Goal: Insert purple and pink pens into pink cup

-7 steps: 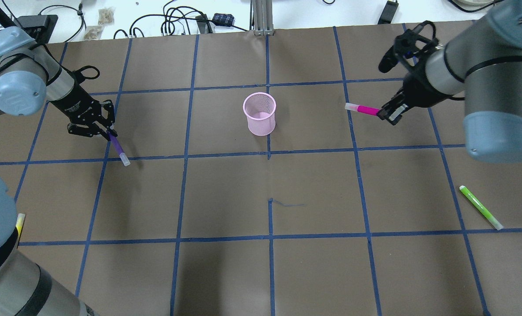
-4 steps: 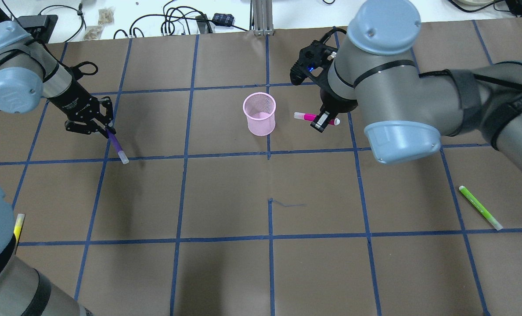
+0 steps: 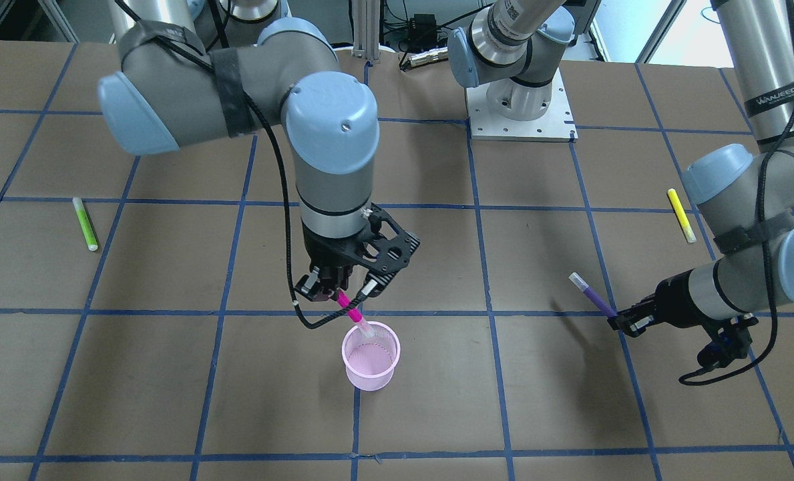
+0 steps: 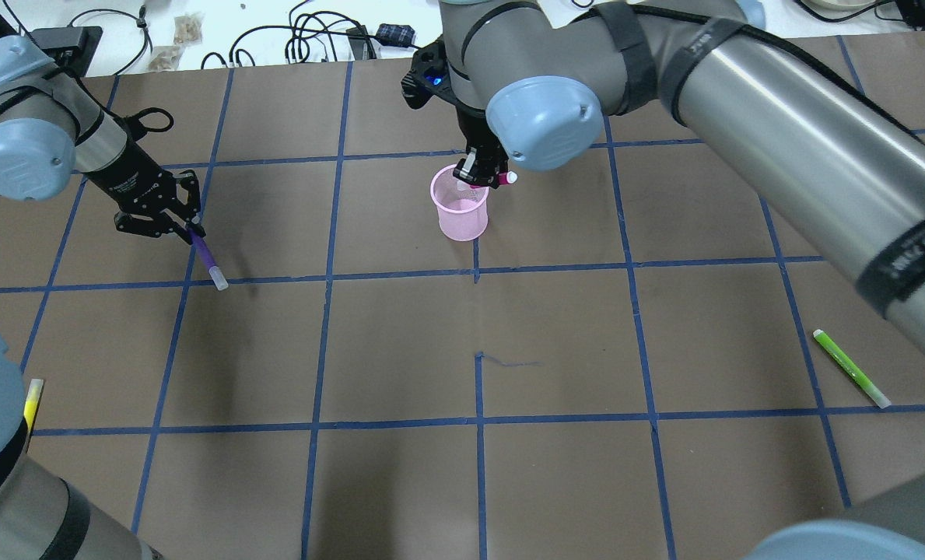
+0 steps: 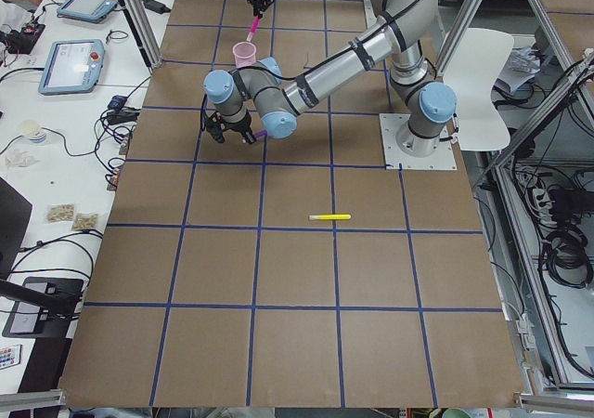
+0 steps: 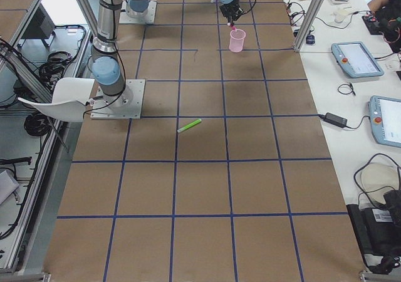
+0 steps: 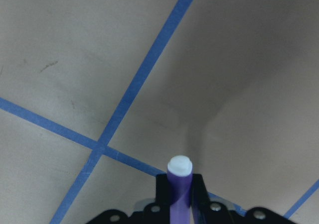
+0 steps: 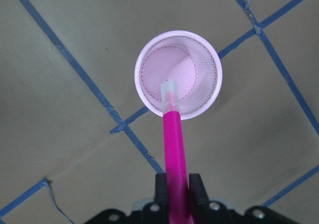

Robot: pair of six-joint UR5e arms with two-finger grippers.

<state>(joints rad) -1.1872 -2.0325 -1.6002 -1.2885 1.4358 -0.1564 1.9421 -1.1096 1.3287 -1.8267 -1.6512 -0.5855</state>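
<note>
The pink mesh cup (image 4: 460, 208) stands upright near the table's middle; it also shows in the front view (image 3: 369, 357) and the right wrist view (image 8: 178, 75). My right gripper (image 3: 338, 294) is shut on the pink pen (image 3: 351, 312), held steeply above the cup with its white tip over the cup's mouth (image 8: 168, 92). My left gripper (image 4: 184, 227) is shut on the purple pen (image 4: 207, 255), held above the table far to the cup's left; the pen shows in the front view (image 3: 591, 294) and the left wrist view (image 7: 179, 186).
A green pen (image 4: 851, 368) lies on the table's right side. A yellow pen (image 3: 681, 214) lies near my left arm's base, partly hidden in the overhead view (image 4: 33, 400). Cables and small items lie beyond the table's far edge.
My right arm has swung left, carrying the pink pen from the right side to above the cup and tilting it tip-down. My left gripper has barely moved.
</note>
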